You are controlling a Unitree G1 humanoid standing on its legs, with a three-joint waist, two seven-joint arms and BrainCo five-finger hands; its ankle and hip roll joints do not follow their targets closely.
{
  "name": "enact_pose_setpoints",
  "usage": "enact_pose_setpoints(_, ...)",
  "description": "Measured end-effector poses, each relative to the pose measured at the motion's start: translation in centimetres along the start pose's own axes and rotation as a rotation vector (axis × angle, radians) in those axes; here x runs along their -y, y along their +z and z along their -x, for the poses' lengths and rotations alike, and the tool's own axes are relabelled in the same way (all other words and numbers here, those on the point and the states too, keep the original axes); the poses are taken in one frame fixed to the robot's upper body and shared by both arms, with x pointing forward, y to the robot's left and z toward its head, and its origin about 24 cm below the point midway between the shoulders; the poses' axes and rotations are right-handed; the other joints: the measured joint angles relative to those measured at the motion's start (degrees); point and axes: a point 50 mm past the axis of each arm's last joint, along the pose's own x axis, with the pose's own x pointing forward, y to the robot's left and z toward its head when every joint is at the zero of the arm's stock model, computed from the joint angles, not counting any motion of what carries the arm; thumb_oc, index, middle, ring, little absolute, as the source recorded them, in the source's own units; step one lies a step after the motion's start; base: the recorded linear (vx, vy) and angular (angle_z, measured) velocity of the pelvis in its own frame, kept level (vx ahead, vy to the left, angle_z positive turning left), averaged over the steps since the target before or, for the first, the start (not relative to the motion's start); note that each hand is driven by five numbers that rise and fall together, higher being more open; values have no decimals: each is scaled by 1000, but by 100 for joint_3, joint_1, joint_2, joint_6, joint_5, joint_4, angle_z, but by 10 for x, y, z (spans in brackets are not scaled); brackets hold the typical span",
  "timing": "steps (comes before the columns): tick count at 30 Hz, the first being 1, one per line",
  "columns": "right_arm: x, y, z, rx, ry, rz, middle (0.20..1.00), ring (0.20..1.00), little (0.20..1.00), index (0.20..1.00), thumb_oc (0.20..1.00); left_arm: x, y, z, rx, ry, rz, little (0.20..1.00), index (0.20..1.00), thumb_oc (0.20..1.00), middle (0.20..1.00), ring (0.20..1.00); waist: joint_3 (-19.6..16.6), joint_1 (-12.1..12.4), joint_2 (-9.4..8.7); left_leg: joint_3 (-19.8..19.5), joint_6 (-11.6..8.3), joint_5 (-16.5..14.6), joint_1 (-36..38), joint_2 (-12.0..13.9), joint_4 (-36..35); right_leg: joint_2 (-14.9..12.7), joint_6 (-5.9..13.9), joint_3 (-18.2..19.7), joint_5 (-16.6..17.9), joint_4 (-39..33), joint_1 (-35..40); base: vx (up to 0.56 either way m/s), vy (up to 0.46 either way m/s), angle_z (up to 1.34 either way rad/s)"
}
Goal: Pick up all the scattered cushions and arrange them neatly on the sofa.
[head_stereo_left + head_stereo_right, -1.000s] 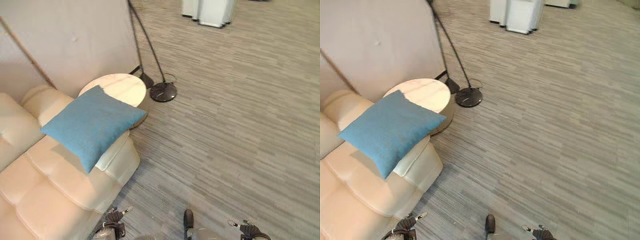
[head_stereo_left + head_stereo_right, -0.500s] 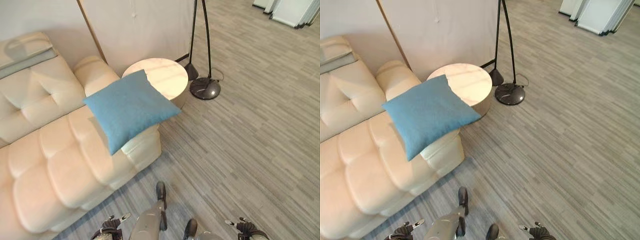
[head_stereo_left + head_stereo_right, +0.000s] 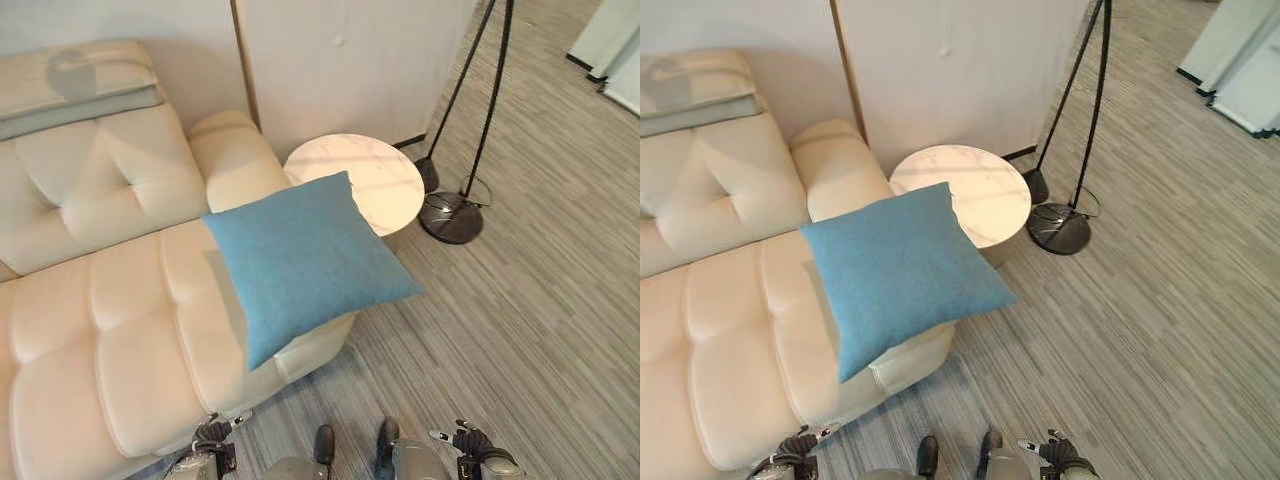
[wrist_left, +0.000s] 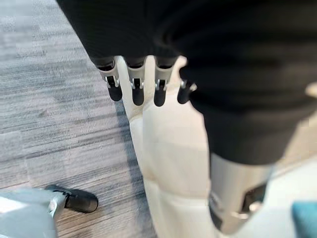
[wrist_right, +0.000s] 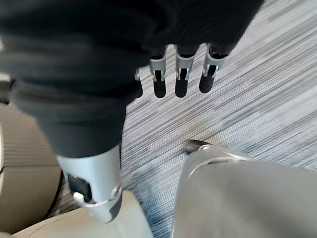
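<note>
the blue cushion (image 3: pixel 305 262) lay propped on the sofa (image 3: pixel 110 330) arm at its end, overhanging, probably unarranged; the left hand (image 4: pixel 143 79) and right hand (image 5: pixel 181 74) hung relaxed, empty.

The scene is viewed from head height by both eye views, angled steeply down: the cream sofa (image 3: pixel 110 330), blue cushion (image 3: pixel 305 262), round side table (image 3: pixel 965 195) and floor lamp base (image 3: pixel 455 217) are shared, offset slightly sideways between the two. The left hand (image 4: pixel 136 82) is seen from very close by its wrist view, the sofa edge lying past the fingertips. Striped carpet (image 5: pixel 247 99) is seen beyond the fingertips of the right hand (image 5: pixel 181 74).
</note>
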Motion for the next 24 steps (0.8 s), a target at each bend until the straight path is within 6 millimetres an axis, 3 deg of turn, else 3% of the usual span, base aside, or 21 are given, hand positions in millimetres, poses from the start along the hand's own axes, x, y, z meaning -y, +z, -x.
enact_pose_setpoints(3, 2, -8, 0, -31, -8, -6, 1000, 1000, 1000, 1000, 1000, -1, 1, 0, 4, 0, -3, 1000, 1000, 1000, 1000, 1000, 15, -12, -151, -325, 12, -104, 173, -63, -54, 116, -2, 289, 613, -530, 80, 172, -246, 49)
enact_pose_setpoints(4, 3, -8, 0, -31, -10, -9, 1000, 1000, 1000, 1000, 1000, 0, 1, 0, 3, -2, -5, 1000, 1000, 1000, 1000, 1000, 11, -25, -173, -361, 5, -111, 184, -65, -51, 139, -27, 356, 649, -535, 132, 167, -310, 64)
enact_pose_setpoints(5, 4, -10, 0, -37, -15, -17, 1000, 1000, 1000, 1000, 1000, 2, 1, 0, 5, -12, -4, 1000, 1000, 1000, 1000, 1000, 17, -58, -197, -636, -21, -131, 226, -74, -54, 174, -5, 389, 770, -535, 296, 163, -335, 94)
enact_pose_setpoints(6, 5, -19, 2, -61, -15, -17, 1000, 1000, 1000, 1000, 1000, 5, 1, 0, 7, -25, -8, 1000, 1000, 1000, 1000, 1000, 8, -146, -231, -833, -64, -159, 305, -77, -55, 182, -112, 406, 852, -535, 581, 177, -364, 108)
enact_pose_setpoints(7, 5, -23, 3, -71, -14, -16, 1000, 1000, 1000, 1000, 1000, 7, 2, 1, 11, -34, -16, 1000, 1000, 1000, 1000, 1000, 25, -143, -263, -898, -89, -178, 371, -85, -56, 210, -394, 467, 1103, -535, 686, 168, -393, 76)
enact_pose_setpoints(9, 4, -14, -1, -61, -12, -1, 1000, 1000, 1000, 1000, 1000, 15, -7, 2, -17, -56, -14, 1000, 1000, 1000, 1000, 1000, 78, -85, -160, -913, -243, -276, 331, 80, 127, 350, -640, 316, 1084, -508, 816, 153, -468, 49)
enact_pose_setpoints(11, 4, -10, -1, -49, -10, 3, 1000, 1000, 1000, 1000, 1000, 21, -11, 3, -26, -71, 1, 1000, 1000, 1000, 1000, 1000, 110, -61, -98, -941, -363, -355, 208, 182, 322, 451, -722, 101, 1009, -505, 916, 49, -358, 74)
enact_pose_setpoints(12, 2, -11, -1, -50, -4, 10, 1000, 1000, 1000, 1000, 1000, 27, -3, 1, -17, -82, 8, 1000, 1000, 1000, 1000, 1000, 153, -171, -197, -948, -417, -389, -172, 25, 956, 259, -750, -259, 881, -515, 978, -36, -113, 138)
enact_pose_setpoints(13, 5, -17, 0, -67, -9, 10, 1000, 1000, 1000, 1000, 1000, 35, 2, 1, -6, -106, 27, 1000, 1000, 1000, 1000, 1000, 191, -185, -242, -648, -516, -338, -342, -23, 1205, 173, -784, -475, 832, -511, 1057, -40, -142, 143)
enact_pose_setpoints(14, 8, -20, 1, -75, -19, 11, 1000, 1000, 1000, 1000, 1000, 39, 4, 2, 3, -122, 46, 1000, 1000, 1000, 1000, 1000, 198, -207, -241, -269, -504, -453, -373, 71, 1305, 182, -936, -634, 776, -541, 1085, 0, -104, 124)
enact_pose_setpoints(15, 9, -17, 0, -66, -24, 12, 1000, 1000, 1000, 1000, 1000, 39, 4, 2, 4, -125, 47, 1000, 1000, 1000, 1000, 1000, 208, -282, -197, 403, -371, -646, -540, 368, 1405, 226, -1060, -914, 709, -540, 1089, 18, -61, 99)
enact_pose_setpoints(16, 9, -14, 0, -54, -25, 11, 1000, 1000, 1000, 1000, 1000, 39, 5, 2, 4, -124, 46, 1000, 1000, 1000, 1000, 1000, 220, -316, -208, 823, -350, -665, -538, 595, 1180, 222, -1071, -1064, 690, -541, 1060, 40, -34, 94)
enact_pose_setpoints(19, 12, -3, 0, -11, -33, -6, 1000, 1000, 1000, 1000, 1000, 40, 5, 2, 0, -127, 46, 1000, 1000, 1000, 1000, 1000, 328, -338, -123, 958, -453, -595, -433, 921, 540, 222, -1045, -1226, 693, -540, 1040, 96, 2, 51)
enact_pose_setpoints(23, 18, -5, 1, -18, -72, -27, 1000, 1000, 1000, 1000, 1000, 28, 7, 1, 7, -87, 52, 1000, 1000, 1000, 1000, 1000, 252, -347, -87, 952, -536, -482, -158, 874, 41, 182, -681, -1174, 599, -541, 1144, 122, 78, 23)
enact_pose_setpoints(24, 22, -3, 2, -13, -86, -44, 1000, 1000, 1000, 1000, 1000, 22, 11, 1, 19, -71, 77, 1000, 1000, 1000, 1000, 1000, 242, -350, -109, 968, -540, -428, -72, 847, -8, 179, -678, -1126, 602, -541, 1149, 109, 112, -2)
